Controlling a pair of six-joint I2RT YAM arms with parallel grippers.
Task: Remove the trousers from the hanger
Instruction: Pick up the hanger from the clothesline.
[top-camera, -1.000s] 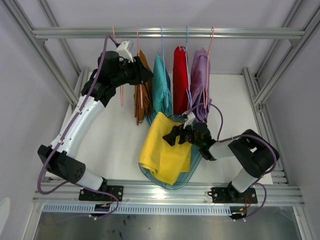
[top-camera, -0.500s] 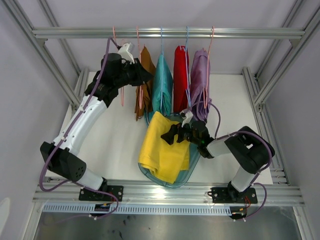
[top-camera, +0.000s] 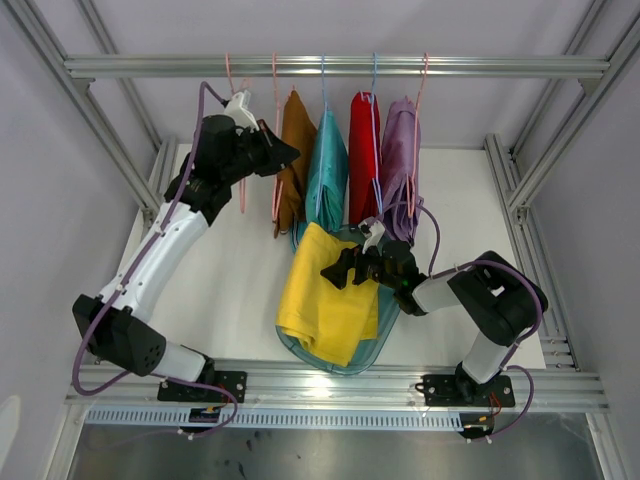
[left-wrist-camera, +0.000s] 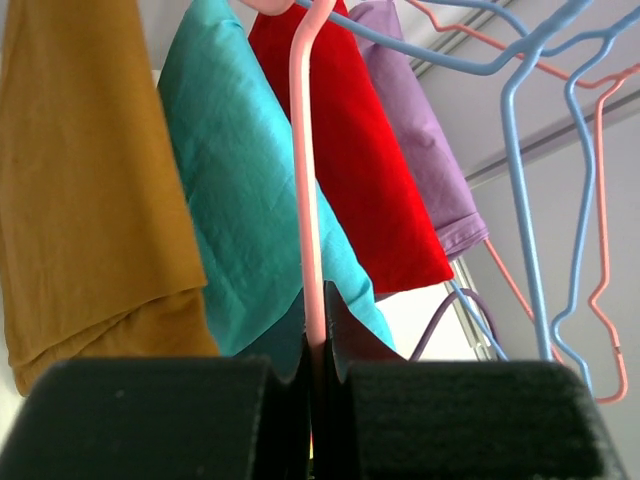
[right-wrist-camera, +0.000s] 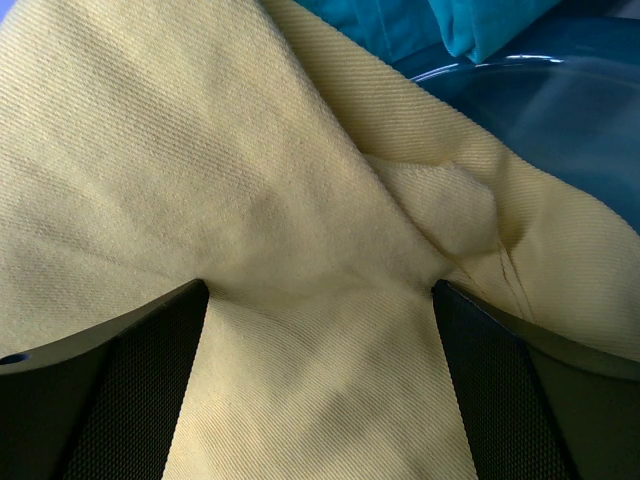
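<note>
left arm (top-camera: 160, 255) raised high, left tool (top-camera: 283, 152) clamped shut | right arm (top-camera: 490, 300) low, right tool (top-camera: 335, 272) spread wide

Even, diffuse white light fills the top view. The table (top-camera: 240, 290) is bright, with only faint, soft shadows beneath the arms, and a glare patch sits on the near rail (top-camera: 320, 384). In the left wrist view, the left end effector (left-wrist-camera: 312, 390) is dark and blurred, while the pink hanger (left-wrist-camera: 305, 200) is crisp against a washed-out wall. In the right wrist view, the yellow trousers (right-wrist-camera: 300, 200) show sharp weave and the blue basin (right-wrist-camera: 560, 120) has a soft sheen.
</note>
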